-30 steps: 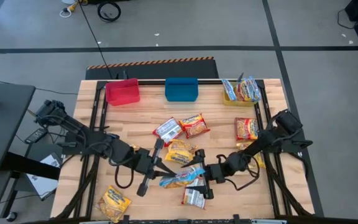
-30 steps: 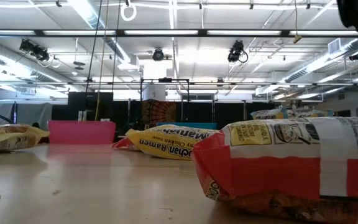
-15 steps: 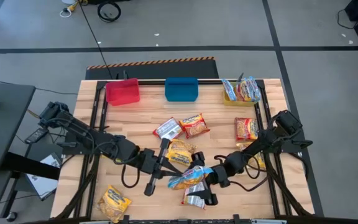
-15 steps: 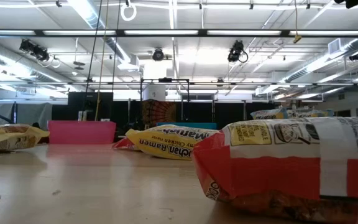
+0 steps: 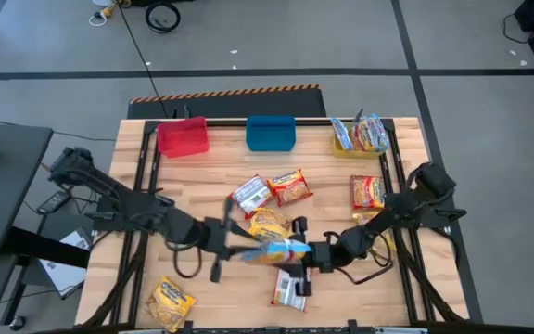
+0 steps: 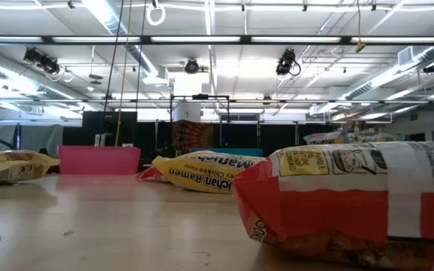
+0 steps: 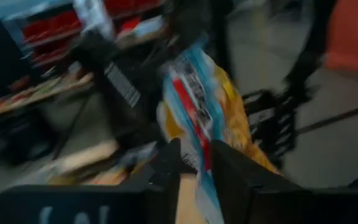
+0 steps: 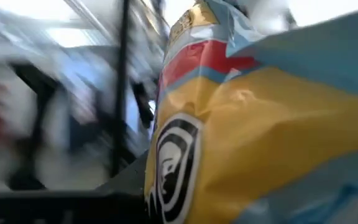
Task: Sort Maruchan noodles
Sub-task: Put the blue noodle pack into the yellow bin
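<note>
A pale blue and yellow noodle packet (image 5: 272, 249) hangs level over the table's near middle, between my two grippers. My right gripper (image 5: 310, 253) is shut on its right end. My left gripper (image 5: 224, 243) is at its left end. In the left wrist view the packet's edge (image 7: 199, 158) stands between that gripper's fingers (image 7: 166, 167), which are slightly apart. Whether they still touch it, I cannot tell. Other noodle packets lie flat on the table: red (image 5: 251, 194), orange (image 5: 290, 186) and yellow (image 5: 269, 223). My right gripper holds the blue packet by its right end (image 5: 297, 250), coming level from the table's right side. The packet fills the right wrist view (image 8: 241, 124) and hides the fingers, so the kind of hold does not show. The packet is lifted clear of the table, roughly level.
A red bin (image 5: 183, 136), a blue bin (image 5: 271, 133) and a yellow bin (image 5: 358, 137) holding packets stand along the far edge. More packets lie at the near left (image 5: 171, 301), near middle (image 5: 288, 289) and right (image 5: 367, 192). The low view shows a red packet (image 6: 345, 203) up close.
My right gripper has closed from wide open onto the blue packet's right end. The packet has risen and shifted a little toward the far edge, staying between both grippers. My left gripper has moved slightly toward the far edge.
</note>
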